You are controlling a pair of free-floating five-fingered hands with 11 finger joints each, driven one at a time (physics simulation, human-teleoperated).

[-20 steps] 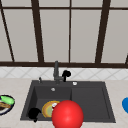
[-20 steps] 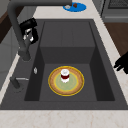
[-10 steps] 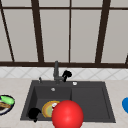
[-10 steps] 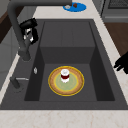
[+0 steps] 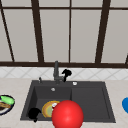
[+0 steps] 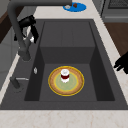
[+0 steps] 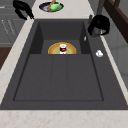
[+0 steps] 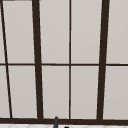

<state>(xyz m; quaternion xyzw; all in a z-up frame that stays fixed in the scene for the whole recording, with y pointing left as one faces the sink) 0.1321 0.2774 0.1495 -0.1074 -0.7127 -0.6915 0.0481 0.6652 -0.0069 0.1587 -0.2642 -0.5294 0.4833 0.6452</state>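
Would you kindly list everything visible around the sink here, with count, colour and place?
Sink: one, dark grey, set in the pale counter.
Faucet: one, dark grey, behind the basin.
Plate: one, yellow-rimmed, on the basin floor.
Small jar: one, white and dark red, on the plate.
Red ball: one, at the sink's front edge.
Dish of food: one, dark with green food, counter left.
Blue dish: one, counter right.
Left hand: black, at the sink's front-left corner.
Right hand: black, fingers curled beside the faucet.

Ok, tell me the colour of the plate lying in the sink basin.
The plate is yellow-orange with a greenish centre, clearest in the left side view.
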